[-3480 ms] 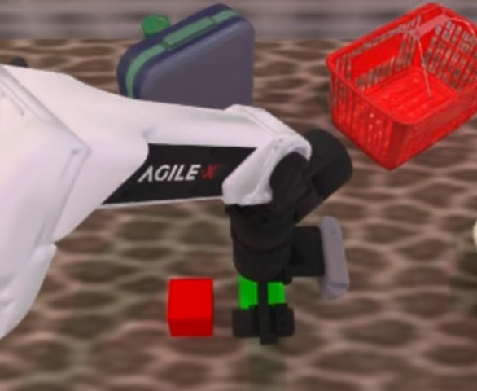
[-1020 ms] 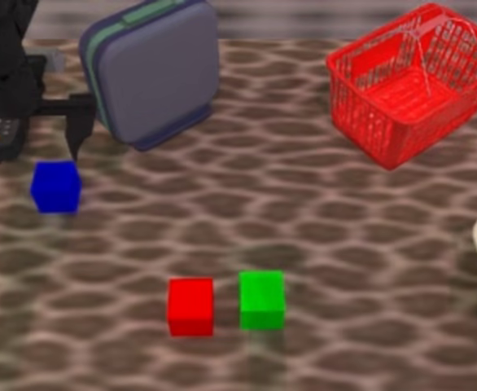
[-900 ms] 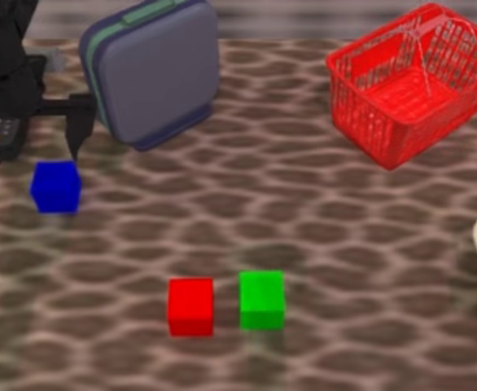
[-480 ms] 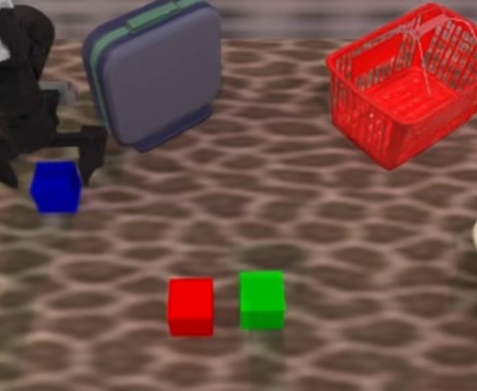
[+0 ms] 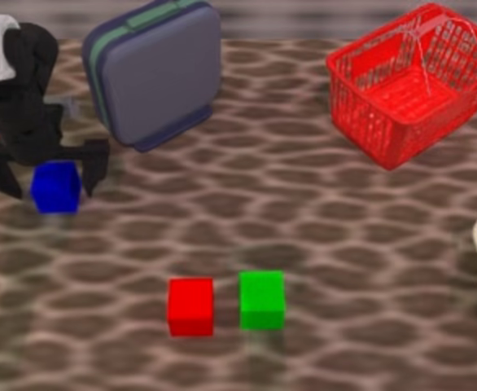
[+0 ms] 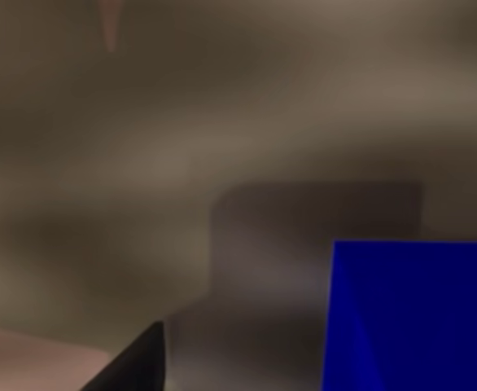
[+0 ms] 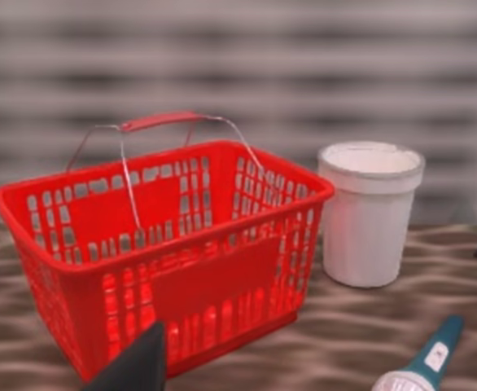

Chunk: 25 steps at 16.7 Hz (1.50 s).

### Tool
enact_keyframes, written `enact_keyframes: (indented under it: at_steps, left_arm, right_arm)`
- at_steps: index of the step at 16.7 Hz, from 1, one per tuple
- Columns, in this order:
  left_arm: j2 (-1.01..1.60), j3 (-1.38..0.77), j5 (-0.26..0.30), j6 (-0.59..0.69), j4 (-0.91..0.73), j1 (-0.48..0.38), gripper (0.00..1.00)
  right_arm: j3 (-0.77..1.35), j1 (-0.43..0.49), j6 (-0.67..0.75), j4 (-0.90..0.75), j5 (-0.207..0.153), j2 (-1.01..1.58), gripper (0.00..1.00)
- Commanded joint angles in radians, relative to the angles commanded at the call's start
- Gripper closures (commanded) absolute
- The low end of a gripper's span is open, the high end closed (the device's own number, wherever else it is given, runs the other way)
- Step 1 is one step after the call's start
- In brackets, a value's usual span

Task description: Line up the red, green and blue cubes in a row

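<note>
The left gripper (image 5: pixel 50 173) sits at about ten o'clock on the table, lowered over the blue cube (image 5: pixel 56 186). Its two dark fingers stand apart, one on each side of the cube; it reads as a straddle, not a clamp. Whether either finger touches the cube's side cannot be told from above. In the left wrist view the blue cube (image 6: pixel 411 315) fills one corner, and only one dark fingertip (image 6: pixel 137 366) shows, clear of it. That suggests the cube sits off-centre between the fingers, though the view is too close and soft to be sure.

The red cube (image 5: pixel 190 306) and green cube (image 5: pixel 261 300) lie side by side at about six o'clock, just apart, with the green to the right. The blue cube lies well apart from them.

The main risk is an off-centre close. One finger would meet the cube first and push or twist it, giving a corner pinch that slips in the carry. The blue suitcase (image 5: pixel 154 72) stands near, at eleven o'clock, so a careless lift could clip it. A low or sloppy placement could nudge the red and green pair out of line.

The right arm is out of the top view; its wrist camera faces the red basket (image 7: pixel 169 248) and a white cup (image 7: pixel 369 213).
</note>
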State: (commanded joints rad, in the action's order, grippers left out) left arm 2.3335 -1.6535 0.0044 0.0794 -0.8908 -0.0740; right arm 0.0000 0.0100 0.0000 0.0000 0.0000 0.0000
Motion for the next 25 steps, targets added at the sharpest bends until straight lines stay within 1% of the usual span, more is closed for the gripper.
enact_keyframes:
  at_steps: [12,13,22,25]
  left_arm:
    - [0.000,0.000,0.000,0.000,0.000,0.000,0.98]
    - [0.000,0.000,0.000,0.000,0.000,0.000,1.00]
    - [-0.025,-0.010,-0.002,-0.002,-0.011,-0.001,1.00]
    - [-0.048,-0.060,0.000,-0.002,-0.083,0.004,1.00]
  right_arm:
    - [0.000,0.000,0.000,0.000,0.000,0.000,0.00]
    - [0.000,0.000,0.000,0.000,0.000,0.000,0.00]
    - [0.000,0.000,0.000,0.000,0.000,0.000,0.00]
    - [0.000,0.000,0.000,0.000,0.000,0.000,0.00]
